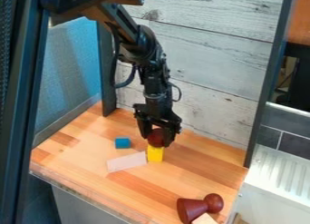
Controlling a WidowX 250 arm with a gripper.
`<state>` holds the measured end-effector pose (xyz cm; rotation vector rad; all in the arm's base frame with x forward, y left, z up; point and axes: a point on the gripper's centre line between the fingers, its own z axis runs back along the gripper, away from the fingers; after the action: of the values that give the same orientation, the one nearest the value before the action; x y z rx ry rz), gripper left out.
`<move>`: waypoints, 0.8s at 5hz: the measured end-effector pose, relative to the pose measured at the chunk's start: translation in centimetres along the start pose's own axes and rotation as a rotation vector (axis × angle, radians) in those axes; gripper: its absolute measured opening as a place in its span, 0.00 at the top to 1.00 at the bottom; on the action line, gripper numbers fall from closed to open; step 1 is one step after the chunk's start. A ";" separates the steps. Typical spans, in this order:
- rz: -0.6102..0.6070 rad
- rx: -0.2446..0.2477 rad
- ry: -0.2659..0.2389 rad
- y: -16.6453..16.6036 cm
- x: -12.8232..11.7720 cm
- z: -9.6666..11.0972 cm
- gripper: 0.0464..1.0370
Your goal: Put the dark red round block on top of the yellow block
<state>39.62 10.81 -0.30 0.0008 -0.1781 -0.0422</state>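
tabletop [200, 171] of wood, pale plank wall [209, 60], blue panel [70, 73]

The tool [157, 140] hid part of the dark red thing [155, 137]. The view's bottom edge cut off the pale wood block [205, 219].
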 end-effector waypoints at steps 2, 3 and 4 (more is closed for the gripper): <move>0.002 0.021 0.015 0.2 -0.2 -0.7 0.20; 0.022 0.027 0.028 0.3 -0.4 -0.7 0.02; 0.010 0.015 0.029 0.1 -0.5 -0.8 0.03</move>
<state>39.28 10.92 -1.17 0.0158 -0.1496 -0.0311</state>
